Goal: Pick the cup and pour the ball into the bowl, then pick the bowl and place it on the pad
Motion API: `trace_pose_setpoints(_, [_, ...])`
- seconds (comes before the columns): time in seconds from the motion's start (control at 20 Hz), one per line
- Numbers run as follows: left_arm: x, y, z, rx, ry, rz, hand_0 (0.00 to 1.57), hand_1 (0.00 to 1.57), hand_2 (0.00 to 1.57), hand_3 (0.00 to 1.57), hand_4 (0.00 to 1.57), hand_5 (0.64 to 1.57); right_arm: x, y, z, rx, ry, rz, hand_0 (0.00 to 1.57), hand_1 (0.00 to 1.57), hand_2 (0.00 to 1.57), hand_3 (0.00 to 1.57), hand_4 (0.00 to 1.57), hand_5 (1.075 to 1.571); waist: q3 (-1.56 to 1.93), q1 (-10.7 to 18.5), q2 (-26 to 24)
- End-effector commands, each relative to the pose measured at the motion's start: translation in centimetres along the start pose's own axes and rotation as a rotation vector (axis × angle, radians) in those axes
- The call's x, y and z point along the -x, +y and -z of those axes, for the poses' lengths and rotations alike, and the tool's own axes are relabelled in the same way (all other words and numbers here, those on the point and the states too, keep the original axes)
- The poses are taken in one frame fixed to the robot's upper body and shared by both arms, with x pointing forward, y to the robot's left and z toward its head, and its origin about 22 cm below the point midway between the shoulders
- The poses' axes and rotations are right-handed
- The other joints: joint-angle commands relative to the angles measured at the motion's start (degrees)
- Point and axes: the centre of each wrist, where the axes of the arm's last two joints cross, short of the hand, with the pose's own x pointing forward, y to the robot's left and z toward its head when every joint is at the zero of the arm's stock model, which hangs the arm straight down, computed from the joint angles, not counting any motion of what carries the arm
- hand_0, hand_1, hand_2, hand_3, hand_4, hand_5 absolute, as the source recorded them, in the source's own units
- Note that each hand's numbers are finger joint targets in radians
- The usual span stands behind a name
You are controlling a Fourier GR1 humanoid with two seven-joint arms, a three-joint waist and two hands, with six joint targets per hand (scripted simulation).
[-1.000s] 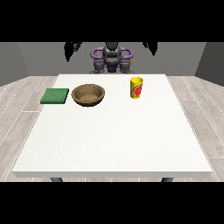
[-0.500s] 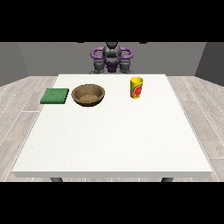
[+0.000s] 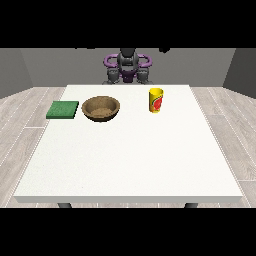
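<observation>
Both hands have lifted almost out of sight at the frame's top; their fingers can't be told. Yellow cup (image 3: 156, 100) stands upright at upper right, probably nearer the right-side arm.

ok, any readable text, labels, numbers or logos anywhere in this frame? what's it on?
No readable text anywhere.
Yellow cup: a red and green printed patch on its side, no letters can be made out.
Brown wooden bowl: no markings.
Green square pad: no markings.
White table: no markings.
</observation>
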Motion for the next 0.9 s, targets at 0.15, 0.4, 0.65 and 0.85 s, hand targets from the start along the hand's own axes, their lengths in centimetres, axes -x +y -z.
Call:
trace_pose_setpoints(0.15, [0.9, 1.6, 2.6, -0.008, -0.242, 0.070, 0.00, 0.00, 0.00, 0.00, 0.57, 1.520, 0.4, 0.3, 2.0, -0.023, -0.214, 0.029, 0.00, 0.00, 0.00, 0.00, 0.70, 1.545, -0.02, -0.2, 15.7])
trace_pose_setpoints(0.4, [3.5, 4.7, 4.4, -0.051, -0.261, 0.080, 0.00, 0.00, 0.00, 0.00, 0.48, 1.483, -0.3, -2.4, 2.7, -0.053, -0.260, 0.010, 0.00, 0.00, 0.00, 0.00, 0.68, 1.548, -0.02, -2.2, 18.6])
trace_pose_setpoints(0.65, [9.0, 5.0, 3.9, -0.015, -0.181, 0.100, 0.00, 0.00, 0.00, 0.00, 0.19, 1.472, 0.2, -3.6, 3.1, -0.056, -0.240, 0.002, 0.00, 0.00, 0.00, 0.00, 0.68, 1.559, -0.02, -2.3, 17.2])
trace_pose_setpoints(0.85, [10.7, 5.5, 3.7, -0.013, -0.163, 0.121, 0.00, 0.00, 0.00, 0.00, 0.00, 1.441, 1.8, -7.7, 2.9, -0.040, -0.214, -0.005, 0.00, 0.00, 0.00, 0.00, 0.67, 1.560, -0.01, -2.8, 16.7])
